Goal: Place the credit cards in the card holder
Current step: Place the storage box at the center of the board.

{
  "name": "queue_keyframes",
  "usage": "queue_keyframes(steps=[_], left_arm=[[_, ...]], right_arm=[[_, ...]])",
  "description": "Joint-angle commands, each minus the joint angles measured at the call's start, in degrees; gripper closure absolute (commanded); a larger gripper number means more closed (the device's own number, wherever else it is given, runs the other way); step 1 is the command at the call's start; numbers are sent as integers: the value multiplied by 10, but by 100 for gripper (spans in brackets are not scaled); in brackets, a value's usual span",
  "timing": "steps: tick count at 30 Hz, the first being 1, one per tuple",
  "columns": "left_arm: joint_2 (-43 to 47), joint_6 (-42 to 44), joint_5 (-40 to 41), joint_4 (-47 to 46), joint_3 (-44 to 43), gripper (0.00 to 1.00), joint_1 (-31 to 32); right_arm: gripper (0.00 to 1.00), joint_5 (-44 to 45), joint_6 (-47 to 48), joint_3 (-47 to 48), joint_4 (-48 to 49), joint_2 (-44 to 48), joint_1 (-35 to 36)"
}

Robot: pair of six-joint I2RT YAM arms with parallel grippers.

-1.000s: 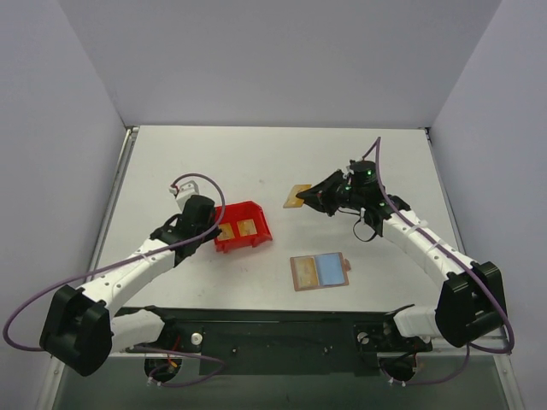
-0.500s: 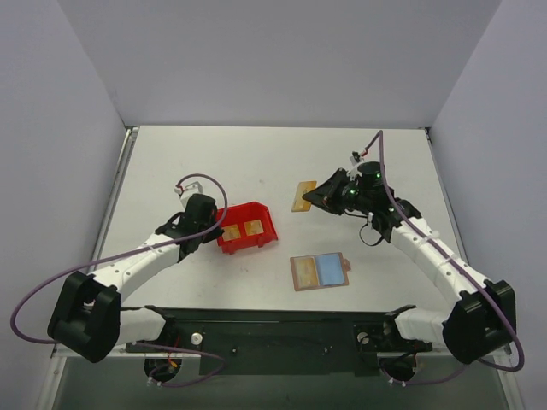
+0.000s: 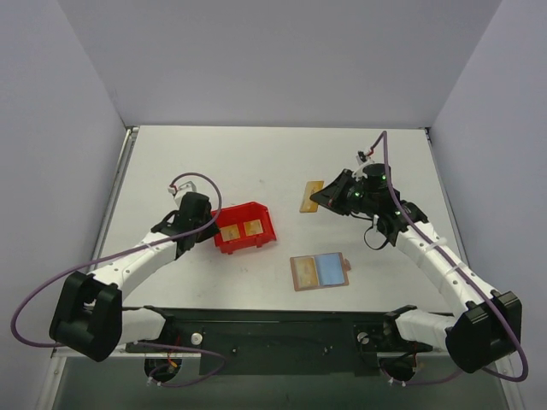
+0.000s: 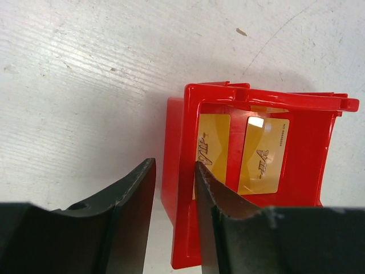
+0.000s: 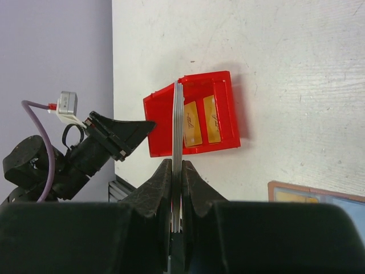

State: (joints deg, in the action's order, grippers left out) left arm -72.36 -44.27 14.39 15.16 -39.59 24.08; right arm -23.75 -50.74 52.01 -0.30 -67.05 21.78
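Observation:
My right gripper [image 3: 321,197] is shut on a thin stack of gold credit cards [image 3: 309,196] and holds it above the table at the far right of centre. In the right wrist view the stack [image 5: 178,114] stands edge-on between the pads of that gripper [image 5: 177,162]. Two more credit cards [image 4: 214,142] [image 4: 263,154] lie in the red bin [image 3: 256,241]. My left gripper [image 4: 174,165] is open and straddles the bin's left wall [image 4: 178,188], with a gap at the outer finger. The card holder [image 3: 320,271] lies open on the table, tan and light blue inside, and its corner [image 5: 319,197] shows in the right wrist view.
The red bin [image 5: 162,134] sits left of centre, about a hand's width from the open card holder. Purple cables loop from both wrists. Grey walls close in the table on three sides, and the arm bases stand along the near edge.
My left gripper's jaws have widened on the bin wall and that arm has shifted a little. The right gripper has carried its cards slightly to the right.

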Motion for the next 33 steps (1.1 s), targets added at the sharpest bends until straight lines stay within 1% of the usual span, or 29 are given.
queue_keyframes(steps=[1,5,7,12,14,17,22,24,25,27,28,30,33], left_arm=[[5,7,-2,13,-2,55,-17],[9,13,-5,8,0,55,-29],[9,16,-7,5,0,58,-33],[-1,23,-14,-6,-3,71,-46],[-8,30,-16,-14,-7,74,-51],[-18,43,-20,-20,-18,75,-57],[-58,102,-31,-30,-50,75,-73],[-80,137,-47,-34,-71,75,-82],[-88,154,-70,-35,-86,75,-87],[-132,187,-96,-16,-116,75,-99],[-140,197,-126,-18,-129,75,-105],[-163,212,-144,-18,-139,75,-112],[-178,247,-140,-15,-146,75,-116]], right_arm=[[100,3,14,16,8,-6,-2],[100,2,16,20,8,-11,-2],[100,0,16,20,8,-12,-2],[100,0,15,19,8,-11,-2],[100,1,18,19,8,-11,-2],[100,-1,21,20,8,-12,-2],[100,-3,26,19,6,-11,-4],[100,-5,27,19,5,-10,-6],[100,-7,28,20,5,-11,-6],[100,-11,29,21,5,-10,-8],[100,-12,30,23,5,-11,-9],[100,-17,31,25,5,-10,-10],[100,-22,38,31,-18,-8,-12]])
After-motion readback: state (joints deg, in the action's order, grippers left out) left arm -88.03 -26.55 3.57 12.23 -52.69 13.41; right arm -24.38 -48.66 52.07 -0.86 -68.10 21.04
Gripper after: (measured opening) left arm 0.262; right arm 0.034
